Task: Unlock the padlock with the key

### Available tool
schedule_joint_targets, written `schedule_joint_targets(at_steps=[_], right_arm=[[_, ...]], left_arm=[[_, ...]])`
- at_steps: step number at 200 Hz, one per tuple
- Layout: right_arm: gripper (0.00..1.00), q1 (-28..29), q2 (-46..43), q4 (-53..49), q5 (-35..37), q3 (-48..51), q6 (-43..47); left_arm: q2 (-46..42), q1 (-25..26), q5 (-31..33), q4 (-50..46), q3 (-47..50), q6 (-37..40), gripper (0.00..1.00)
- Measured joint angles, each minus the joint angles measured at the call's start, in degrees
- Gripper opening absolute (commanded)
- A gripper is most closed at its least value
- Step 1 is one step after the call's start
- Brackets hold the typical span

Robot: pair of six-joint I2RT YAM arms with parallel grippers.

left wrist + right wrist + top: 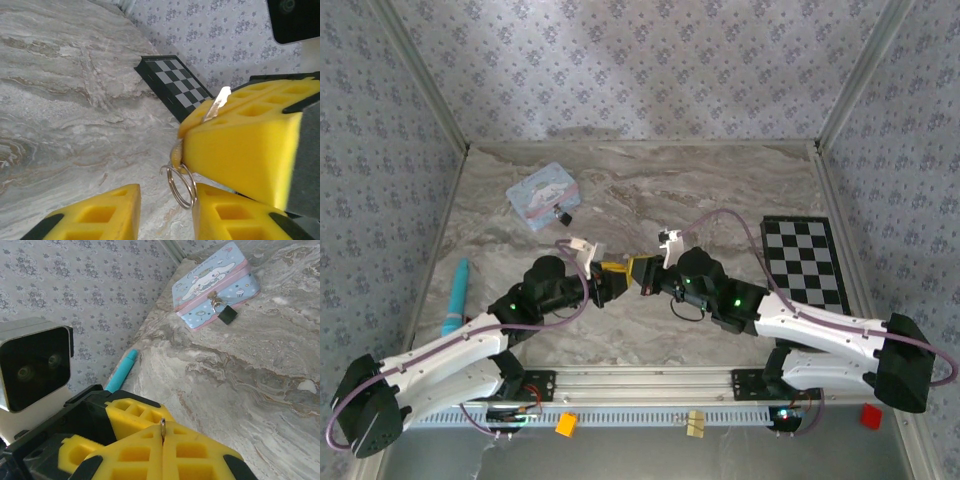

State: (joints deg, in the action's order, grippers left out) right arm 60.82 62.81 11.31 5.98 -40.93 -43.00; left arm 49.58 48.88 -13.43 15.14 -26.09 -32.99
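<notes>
Right gripper is clamping key; left gripper is closing around key ring, should be taking key squarely, blade free for padlock.

**Cam setup: 1 overhead, 2 on wrists**

Top cam: high, behind arm bases, looks down on whole worktop. L wrist cam: low, close behind left claw, faces chessboard at right edge. R wrist cam: close behind right claw, faces tin nr far-left corner. All 3 share mid-worktop.

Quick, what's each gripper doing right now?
Left gripper: open, with the key ring hanging between its fingers.
Right gripper: closed, holding the key.
</notes>
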Motion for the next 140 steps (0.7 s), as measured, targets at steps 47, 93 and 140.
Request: schedule_joint_targets(at_steps=[47,93,140], right_arm=[[0.0,0.6,0.0,-3.3,2.3,-1.2,0.1],[0.0,0.6,1.3,-8.2,3.7,-4.8,-1.3],[0.0,0.4,3.0,-9.9,3.5,-6.7,-4.9]], left_arm=[[-1.2,0.3,2.7,-0.2,0.0,0.0,0.13],[-3.0,0.7,5.0,0.5,0.4,0.0,0.06],[-3.5,0.7,6.9,3.0,2.0,-0.1,0.0]])
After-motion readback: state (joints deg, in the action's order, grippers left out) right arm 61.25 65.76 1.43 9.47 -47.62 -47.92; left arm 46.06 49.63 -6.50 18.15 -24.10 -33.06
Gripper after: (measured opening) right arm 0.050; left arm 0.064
